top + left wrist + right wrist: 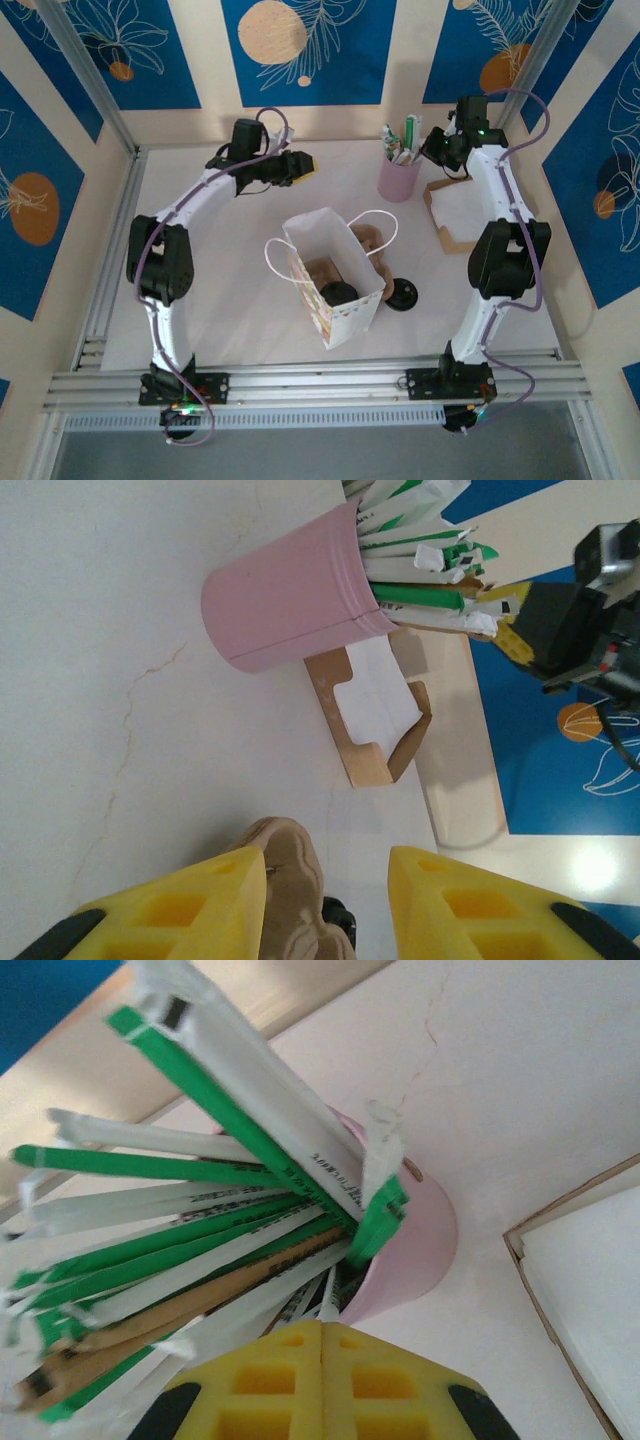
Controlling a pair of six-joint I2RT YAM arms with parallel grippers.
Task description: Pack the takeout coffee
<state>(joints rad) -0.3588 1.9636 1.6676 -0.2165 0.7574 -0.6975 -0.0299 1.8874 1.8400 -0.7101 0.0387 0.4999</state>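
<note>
Takeout coffee [338, 293]: black-lidded, apparently already inside the open paper bag [325, 235] at mid-tabletop [220, 270], though it shows small there. Left to do: probably extras only.
Right tool [322, 1328]: jaws closed together among the packets [180, 1230] in the pink cup [420, 1240]; whether one is pinched is unclear.
Left tool [303, 166]: half-open, empty.
Nearby: loose black lid [403, 293], napkin box [455, 215].
Obstruction: none evident.
</note>
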